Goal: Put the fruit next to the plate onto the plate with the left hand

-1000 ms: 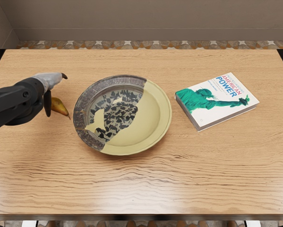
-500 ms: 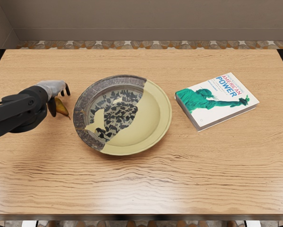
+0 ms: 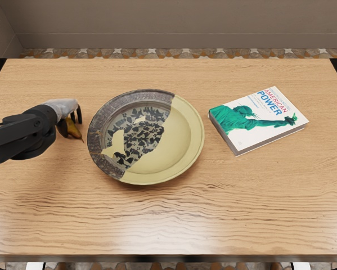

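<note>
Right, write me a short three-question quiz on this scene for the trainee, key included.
1. True or false: the small yellow pear lies on the round yellow-and-grey patterned plate.
2. What lies on the light wooden table to the picture's right of the plate? A. a white paperback book with a green statue cover; B. a red mug; C. a second pear.
3. Fill in: the grey robot hand at the pear belongs to the ___ arm.
Key: 1 false, it lies on the table beside the plate's left rim; 2 A; 3 left.
</note>
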